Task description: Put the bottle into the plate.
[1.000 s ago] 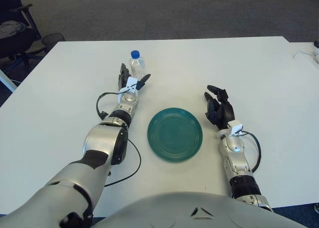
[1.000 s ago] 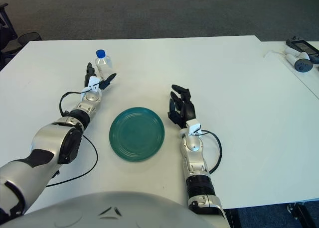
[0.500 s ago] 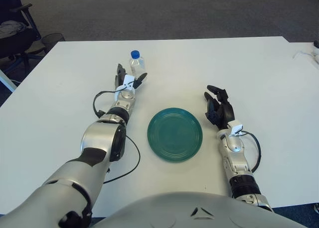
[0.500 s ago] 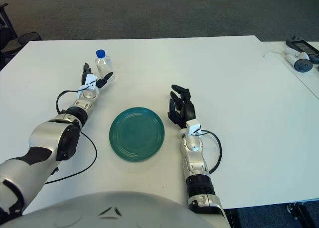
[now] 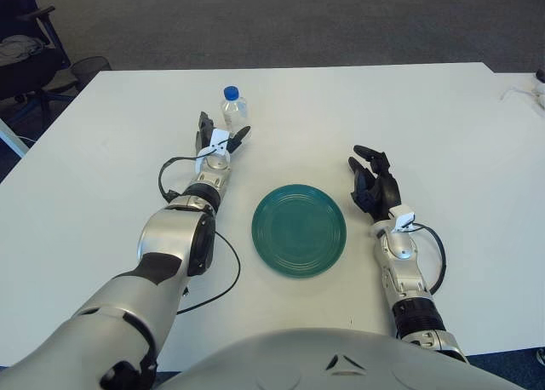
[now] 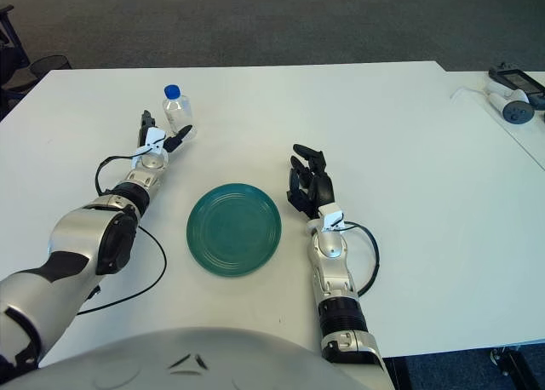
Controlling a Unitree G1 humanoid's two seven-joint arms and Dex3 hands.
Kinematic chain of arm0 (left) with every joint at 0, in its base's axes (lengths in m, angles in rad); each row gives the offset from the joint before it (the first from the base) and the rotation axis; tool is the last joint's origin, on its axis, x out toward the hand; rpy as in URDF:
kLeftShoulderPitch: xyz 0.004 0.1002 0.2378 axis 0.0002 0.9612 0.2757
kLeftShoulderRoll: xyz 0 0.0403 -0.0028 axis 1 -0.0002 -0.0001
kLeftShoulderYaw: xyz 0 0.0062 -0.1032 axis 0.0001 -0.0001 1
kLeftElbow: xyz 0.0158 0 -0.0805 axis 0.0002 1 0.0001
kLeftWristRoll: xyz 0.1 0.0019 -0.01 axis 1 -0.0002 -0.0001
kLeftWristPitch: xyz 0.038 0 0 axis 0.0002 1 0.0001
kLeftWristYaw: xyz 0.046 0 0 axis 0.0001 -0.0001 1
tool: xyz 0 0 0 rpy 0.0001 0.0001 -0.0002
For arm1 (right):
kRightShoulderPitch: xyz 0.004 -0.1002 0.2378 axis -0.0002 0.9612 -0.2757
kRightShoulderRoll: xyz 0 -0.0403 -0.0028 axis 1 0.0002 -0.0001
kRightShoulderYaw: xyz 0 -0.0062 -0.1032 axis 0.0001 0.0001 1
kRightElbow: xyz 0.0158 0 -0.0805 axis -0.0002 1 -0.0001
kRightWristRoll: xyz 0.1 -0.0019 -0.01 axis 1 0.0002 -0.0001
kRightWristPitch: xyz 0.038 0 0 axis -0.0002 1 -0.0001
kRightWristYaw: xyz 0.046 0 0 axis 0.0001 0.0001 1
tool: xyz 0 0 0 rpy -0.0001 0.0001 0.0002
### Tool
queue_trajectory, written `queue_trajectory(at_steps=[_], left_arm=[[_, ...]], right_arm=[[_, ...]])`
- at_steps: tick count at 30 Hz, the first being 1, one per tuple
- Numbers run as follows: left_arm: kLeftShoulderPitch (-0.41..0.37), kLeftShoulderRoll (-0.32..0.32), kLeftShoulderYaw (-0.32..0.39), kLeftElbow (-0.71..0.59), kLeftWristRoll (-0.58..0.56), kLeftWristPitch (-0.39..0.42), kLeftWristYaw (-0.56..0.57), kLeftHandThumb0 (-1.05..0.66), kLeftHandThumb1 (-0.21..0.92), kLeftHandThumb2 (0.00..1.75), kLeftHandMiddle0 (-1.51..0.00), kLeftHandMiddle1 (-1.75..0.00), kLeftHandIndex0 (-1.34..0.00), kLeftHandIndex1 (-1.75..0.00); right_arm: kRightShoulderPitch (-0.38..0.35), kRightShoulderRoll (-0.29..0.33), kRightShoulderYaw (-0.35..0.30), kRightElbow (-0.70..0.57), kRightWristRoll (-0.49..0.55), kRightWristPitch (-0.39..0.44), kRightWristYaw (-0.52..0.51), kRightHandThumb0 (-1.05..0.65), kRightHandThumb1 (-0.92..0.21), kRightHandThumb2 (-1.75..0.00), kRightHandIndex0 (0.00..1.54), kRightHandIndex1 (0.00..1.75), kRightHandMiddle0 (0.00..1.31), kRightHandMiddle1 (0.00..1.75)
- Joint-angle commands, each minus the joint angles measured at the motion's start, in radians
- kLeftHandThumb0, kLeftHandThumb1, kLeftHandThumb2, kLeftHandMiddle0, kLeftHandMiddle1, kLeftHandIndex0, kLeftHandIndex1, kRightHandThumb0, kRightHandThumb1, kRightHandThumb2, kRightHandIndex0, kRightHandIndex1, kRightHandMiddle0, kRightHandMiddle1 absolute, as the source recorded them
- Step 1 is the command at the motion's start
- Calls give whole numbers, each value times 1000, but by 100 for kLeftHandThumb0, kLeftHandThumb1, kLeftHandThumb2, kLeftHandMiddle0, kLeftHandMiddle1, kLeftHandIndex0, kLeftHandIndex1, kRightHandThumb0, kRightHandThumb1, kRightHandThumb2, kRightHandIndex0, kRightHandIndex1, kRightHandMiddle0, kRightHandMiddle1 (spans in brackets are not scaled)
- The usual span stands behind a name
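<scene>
A white desk (image 5: 102, 177) stands on dark carpet, carrying a green plate (image 5: 299, 229) toward its near edge and a clear bottle (image 5: 233, 112) with a blue cap upright farther back, toward the far left. The left hand (image 5: 217, 140) reaches just short of the bottle, fingers spread and holding nothing. The right hand (image 5: 373, 184) shows beside the plate on its right, fingers loosely open and empty.

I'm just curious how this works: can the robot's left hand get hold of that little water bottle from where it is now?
Probably yes. The left hand is just short of the bottle, fingers spread, nothing between them. The plate lies nearer the robot, out of the way.
</scene>
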Motion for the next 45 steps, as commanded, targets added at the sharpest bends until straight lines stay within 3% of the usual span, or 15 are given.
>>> queue_trajectory(at_steps=[1, 17, 22, 27, 33, 45], left_arm=[[-6, -3, 1, 9, 10, 9, 0, -105, 92, 3, -10, -3, -1, -15], [2, -20, -12, 11, 34, 2, -79, -105, 92, 5, -18, -5, 0, -26], [8, -25, -26, 12, 53, -11, -91, -105, 92, 6, -24, -8, 0, -39], [17, -28, -54, 14, 84, -30, -103, -101, 91, 4, -33, -16, 0, -68], [26, -44, -91, 16, 117, -52, -131, -91, 89, 1, -28, -56, 0, -98], [21, -69, -115, 17, 132, -68, -162, -77, 84, 0, -34, -80, -1, -123]], right_arm=[[55, -5, -13, 74, 15, 39, 2, -61, -92, -76, 45, 4, 0, 91], [59, -9, -22, 66, 9, 44, -6, -59, -92, -72, 46, 4, 0, 93], [61, -9, -22, 62, 6, 54, -13, -58, -92, -70, 47, 5, 0, 95], [59, -11, -24, 72, 6, 61, -16, -58, -92, -70, 46, 4, 0, 94], [62, -14, -26, 72, 9, 65, -15, -58, -92, -71, 45, 4, 0, 91], [64, -11, -26, 71, 6, 62, -17, -57, -92, -69, 44, 3, 0, 91]])
